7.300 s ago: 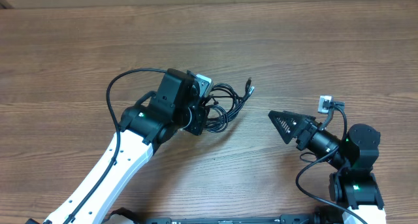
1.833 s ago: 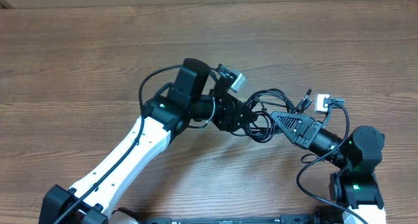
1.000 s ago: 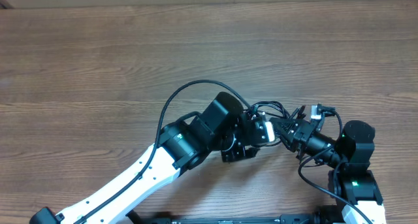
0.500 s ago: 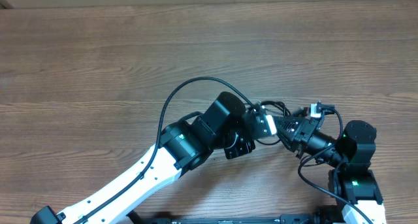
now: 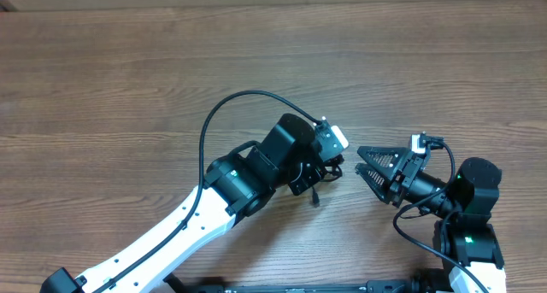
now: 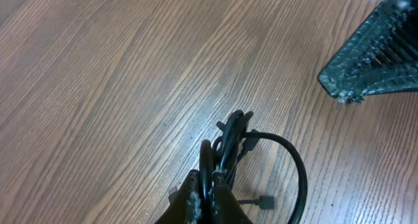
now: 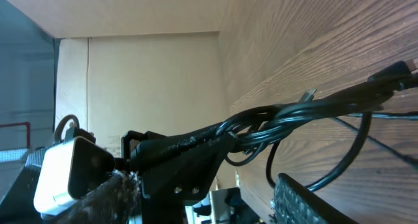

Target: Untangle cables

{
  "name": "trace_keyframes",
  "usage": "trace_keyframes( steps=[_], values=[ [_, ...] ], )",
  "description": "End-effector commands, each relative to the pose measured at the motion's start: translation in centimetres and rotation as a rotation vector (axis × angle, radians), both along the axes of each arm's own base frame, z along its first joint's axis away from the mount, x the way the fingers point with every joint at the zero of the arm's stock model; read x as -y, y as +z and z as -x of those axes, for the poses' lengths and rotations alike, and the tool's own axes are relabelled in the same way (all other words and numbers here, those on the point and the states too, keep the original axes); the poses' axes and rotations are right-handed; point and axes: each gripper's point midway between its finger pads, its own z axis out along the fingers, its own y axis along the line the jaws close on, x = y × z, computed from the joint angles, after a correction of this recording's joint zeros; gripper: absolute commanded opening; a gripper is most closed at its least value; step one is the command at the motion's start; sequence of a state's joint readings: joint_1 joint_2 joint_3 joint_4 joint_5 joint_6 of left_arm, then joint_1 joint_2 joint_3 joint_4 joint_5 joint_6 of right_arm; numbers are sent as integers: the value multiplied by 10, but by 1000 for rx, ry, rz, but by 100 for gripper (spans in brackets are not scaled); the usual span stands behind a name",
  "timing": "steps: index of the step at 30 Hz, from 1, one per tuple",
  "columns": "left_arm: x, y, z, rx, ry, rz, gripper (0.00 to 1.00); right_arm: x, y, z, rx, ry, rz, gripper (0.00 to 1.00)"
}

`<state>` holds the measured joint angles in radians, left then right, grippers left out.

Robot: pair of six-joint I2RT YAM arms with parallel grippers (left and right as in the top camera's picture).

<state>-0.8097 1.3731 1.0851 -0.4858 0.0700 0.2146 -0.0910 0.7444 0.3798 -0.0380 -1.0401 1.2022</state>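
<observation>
Left gripper [image 6: 206, 201] pinches the cables [image 6: 228, 136]; right gripper [image 5: 361, 162] stands wide.
I see the left fingers pressed together on the black bundle, which sticks out in front of them over the wooden table [image 5: 128, 71]. The right fingers are spread, near the bundle but apart from it.

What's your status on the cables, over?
Left gripper shut on the cables. One tangled bundle. Right gripper open, apart from them. No obstruction seen.

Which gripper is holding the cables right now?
The left gripper: it is shut on the cables, while the right gripper stands open, holding nothing.
</observation>
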Motion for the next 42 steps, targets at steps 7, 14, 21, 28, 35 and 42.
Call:
trace_keyframes(
  steps=[7,14,21,28,35,42],
  values=[
    [3,7,-3,-52,76,74,4,8,-2,-8,202,-17,180,88],
    [23,15,15,-163,9,193,4,15,-25,-15,155,-45,250,97],
    [32,31,22,-175,-43,258,4,15,-43,-19,80,-31,246,97],
    [32,47,23,-145,-49,289,4,15,-44,-20,79,-29,247,97],
    [31,55,23,-149,-34,317,4,14,-44,-19,103,-18,262,97],
    [33,62,23,-172,-9,359,4,14,-44,-19,103,-18,262,97]
  ],
)
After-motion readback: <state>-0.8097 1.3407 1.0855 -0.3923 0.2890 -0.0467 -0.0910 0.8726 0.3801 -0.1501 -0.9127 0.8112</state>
